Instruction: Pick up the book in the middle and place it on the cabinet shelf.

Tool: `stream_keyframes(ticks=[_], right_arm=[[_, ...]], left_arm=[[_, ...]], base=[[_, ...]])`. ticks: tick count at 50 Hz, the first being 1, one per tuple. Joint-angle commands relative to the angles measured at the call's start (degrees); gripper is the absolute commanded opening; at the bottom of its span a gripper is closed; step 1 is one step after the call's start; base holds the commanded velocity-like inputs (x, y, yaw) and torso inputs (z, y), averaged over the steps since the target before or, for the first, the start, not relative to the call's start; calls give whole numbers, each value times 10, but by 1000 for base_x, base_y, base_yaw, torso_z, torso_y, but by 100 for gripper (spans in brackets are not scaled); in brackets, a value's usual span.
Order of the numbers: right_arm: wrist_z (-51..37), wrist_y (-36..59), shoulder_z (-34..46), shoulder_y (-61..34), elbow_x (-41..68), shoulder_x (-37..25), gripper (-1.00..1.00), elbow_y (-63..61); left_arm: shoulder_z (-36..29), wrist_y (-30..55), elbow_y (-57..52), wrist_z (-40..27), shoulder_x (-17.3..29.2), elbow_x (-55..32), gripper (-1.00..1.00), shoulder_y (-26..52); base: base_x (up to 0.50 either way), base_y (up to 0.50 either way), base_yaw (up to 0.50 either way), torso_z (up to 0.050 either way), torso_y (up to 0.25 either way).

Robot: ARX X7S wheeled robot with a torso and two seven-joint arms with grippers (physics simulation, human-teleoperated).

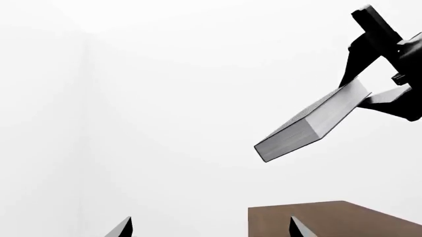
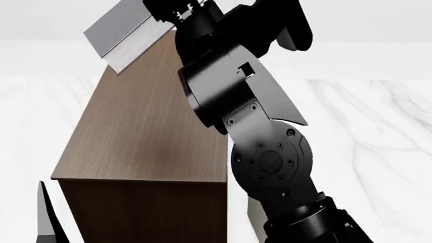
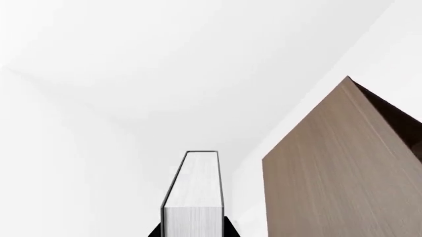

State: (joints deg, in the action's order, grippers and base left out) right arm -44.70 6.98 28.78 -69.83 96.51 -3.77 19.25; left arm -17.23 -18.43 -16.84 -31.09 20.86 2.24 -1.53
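Observation:
The dark grey book [image 2: 121, 31] with white page edges hangs tilted in the air, above the far left corner of the brown cabinet top [image 2: 148, 136]. My right gripper [image 2: 165, 17] is shut on one end of it. In the right wrist view the book [image 3: 191, 197] sticks out from between the jaws of the gripper [image 3: 191, 230], with the cabinet [image 3: 329, 173] beside it. The left wrist view shows the book [image 1: 310, 126], the right gripper [image 1: 362, 91] and the cabinet top [image 1: 329, 219]. My left gripper [image 1: 211, 228] is open and empty.
My right arm [image 2: 270, 162] rises large in front of the cabinet's right side. One left fingertip [image 2: 46, 217] shows low beside the cabinet's front left corner. White marble floor [image 2: 378, 126] lies around, with white walls behind.

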Motion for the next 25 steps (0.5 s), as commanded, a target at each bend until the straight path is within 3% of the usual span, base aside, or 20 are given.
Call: stream_keyframes(ticks=[1, 25], right_arm=[[24, -1, -4, 7, -27, 8, -100, -11], [19, -5, 25, 17, -13, 2, -100, 4]], left_arm=[[10, -8, 2, 14, -9, 11, 100, -1], [6, -9, 10, 11, -7, 8, 100, 2]], base=[[0, 0, 0, 0, 0], [0, 0, 0, 0, 1]])
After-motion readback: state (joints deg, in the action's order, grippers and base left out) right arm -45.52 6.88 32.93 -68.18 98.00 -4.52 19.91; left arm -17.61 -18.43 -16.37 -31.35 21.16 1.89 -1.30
